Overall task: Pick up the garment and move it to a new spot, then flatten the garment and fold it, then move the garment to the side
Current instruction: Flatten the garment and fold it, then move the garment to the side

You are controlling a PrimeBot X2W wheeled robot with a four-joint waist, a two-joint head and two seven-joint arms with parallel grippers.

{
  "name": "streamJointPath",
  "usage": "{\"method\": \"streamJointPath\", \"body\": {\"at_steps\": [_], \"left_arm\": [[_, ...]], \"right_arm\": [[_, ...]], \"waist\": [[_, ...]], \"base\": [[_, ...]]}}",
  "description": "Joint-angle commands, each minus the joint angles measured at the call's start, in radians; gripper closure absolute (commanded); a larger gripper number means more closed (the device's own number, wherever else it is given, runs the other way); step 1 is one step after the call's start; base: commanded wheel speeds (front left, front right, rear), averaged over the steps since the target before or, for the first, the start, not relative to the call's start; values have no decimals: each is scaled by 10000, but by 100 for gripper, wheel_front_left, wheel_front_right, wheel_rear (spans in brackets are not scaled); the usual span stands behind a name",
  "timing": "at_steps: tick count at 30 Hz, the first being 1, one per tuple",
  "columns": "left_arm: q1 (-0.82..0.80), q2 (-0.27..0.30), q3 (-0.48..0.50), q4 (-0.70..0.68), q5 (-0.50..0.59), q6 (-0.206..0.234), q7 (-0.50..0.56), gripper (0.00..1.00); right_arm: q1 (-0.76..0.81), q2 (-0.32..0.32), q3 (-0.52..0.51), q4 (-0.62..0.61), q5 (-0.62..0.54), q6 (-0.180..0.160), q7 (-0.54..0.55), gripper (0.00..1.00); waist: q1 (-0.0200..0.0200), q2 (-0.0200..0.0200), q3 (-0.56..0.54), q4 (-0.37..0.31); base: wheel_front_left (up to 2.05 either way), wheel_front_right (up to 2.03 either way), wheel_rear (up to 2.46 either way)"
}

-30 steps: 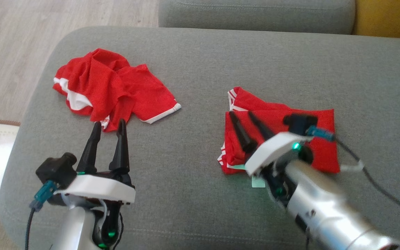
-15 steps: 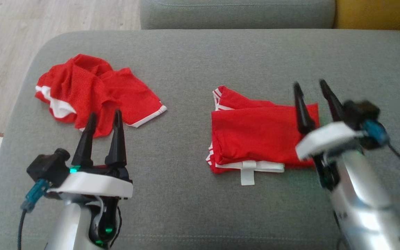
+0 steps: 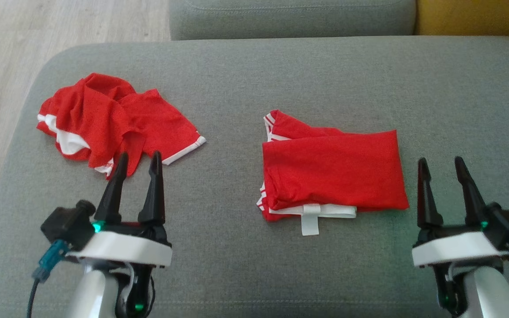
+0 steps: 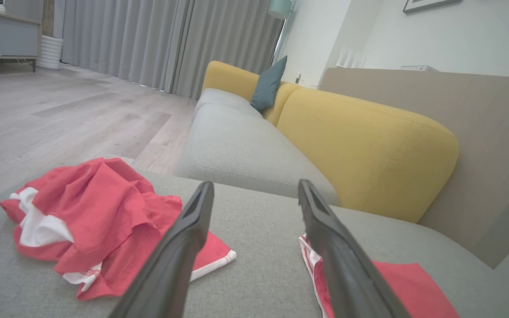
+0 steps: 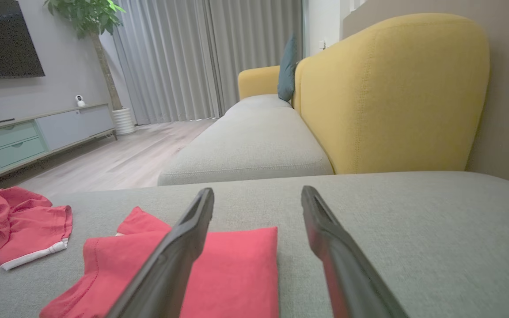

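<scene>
Garments in red are found at two spots on the grey sofa cushion (image 3: 237, 247). At the far left, the crumpled garment (image 3: 104, 117) is bunched in a loose heap, with white trim showing at its left edge and along one sleeve hem. Its long axis runs roughly left to right.

Just on the near side of it, the left gripper (image 3: 139, 154) is held low over the cushion, fingers spread apart and nothing between them. In the head view the fingertips overlap the heap's near edge, though contact cannot be confirmed. In the left wrist view the heap is placed ahead of the fingers and to their left.

Right of centre, the folded garment (image 3: 332, 172) is laid flat as a neat rectangle, long axis left to right, with a white tag (image 3: 310, 224) sticking out of its near edge. At the near right, the right gripper (image 3: 440, 160) is likewise spread and empty, set just right of the rectangle's right edge and apart from it.

The rectangle is judged to be done as far as the fold. If the move to the side is due, the right arm is the nearer one, and a short edge is presented to its jaws from the left and slightly beyond. If the heap is to be picked up instead, the left arm is far nearer, and only a short forward reach is called for.
</scene>
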Motion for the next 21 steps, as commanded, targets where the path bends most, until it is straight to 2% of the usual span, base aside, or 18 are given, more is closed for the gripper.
{"method": "streamJointPath", "body": {"at_steps": [1, 14, 21], "left_arm": [[-214, 87, 343, -364, 108, -68, -51, 0], [-92, 87, 399, -492, 70, -39, -51, 0], [-265, 87, 248, -374, 69, -87, -51, 0]], "right_arm": [[-161, -20, 145, -494, 167, 65, -108, 0], [120, -19, 294, -826, 334, 65, -108, 0], [-134, -19, 471, 196, 751, 65, -107, 0]], "waist": [[0, 0, 0, -23], [0, 0, 72, -78], [0, 0, 477, 71]], "base": [[0, 0, 0], [0, 0, 0], [0, 0, 0]]}}
